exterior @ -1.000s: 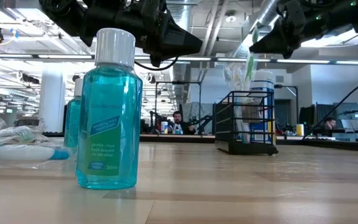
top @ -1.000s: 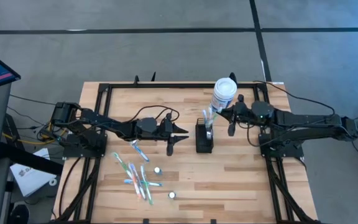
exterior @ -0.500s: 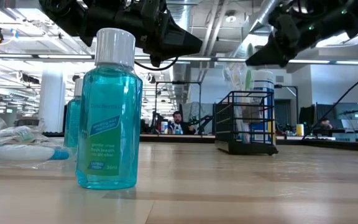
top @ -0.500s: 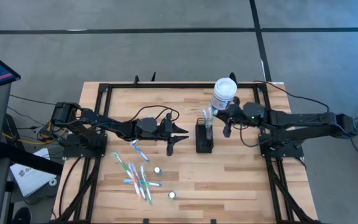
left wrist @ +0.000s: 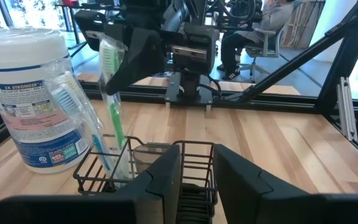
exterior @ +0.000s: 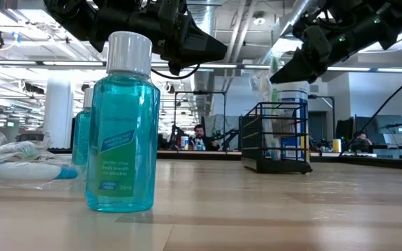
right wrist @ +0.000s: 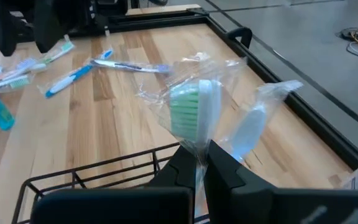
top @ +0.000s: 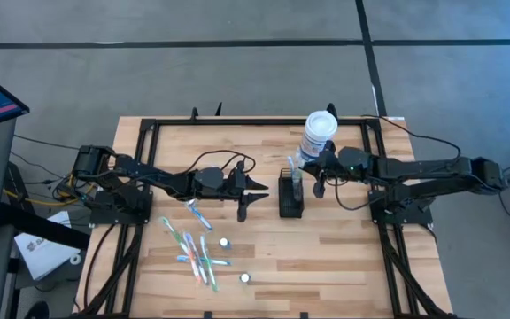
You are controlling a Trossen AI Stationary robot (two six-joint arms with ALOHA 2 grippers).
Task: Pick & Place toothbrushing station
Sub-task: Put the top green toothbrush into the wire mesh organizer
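Note:
The toothbrushing station, a small black wire caddy [top: 290, 197], stands on the table near its middle, and it also shows in the low view [exterior: 274, 136]. A white canister [top: 319, 133] stands just behind it. A green toothbrush in a clear wrapper [right wrist: 194, 115] and a second wrapped brush [right wrist: 247, 134] stand in the caddy. My right gripper [top: 317, 179] is over the caddy's right side, shut on the green toothbrush. My left gripper [top: 251, 191] hovers open and empty just left of the caddy, its fingers [left wrist: 166, 180] pointing at it. My right gripper pinches the wrapped green toothbrush between its two fingers at its upper end, just under the bristle head [right wrist: 197, 146]. The fingers come from the table's right, slanting down. The brush stands about upright, its lower end [left wrist: 118, 149] in the caddy.
Several loose wrapped toothbrushes [top: 193, 248] and two small blue mouthwash bottles [top: 225, 242] lie at the near left; one bottle stands close in the low view [exterior: 121, 125]. A black frame [top: 149, 133] runs along the table's edges.
My right gripper has gone toward the table's left edge and down, from beside the canister to the top of the green toothbrush in the caddy. The caddy and my left arm have stayed still.

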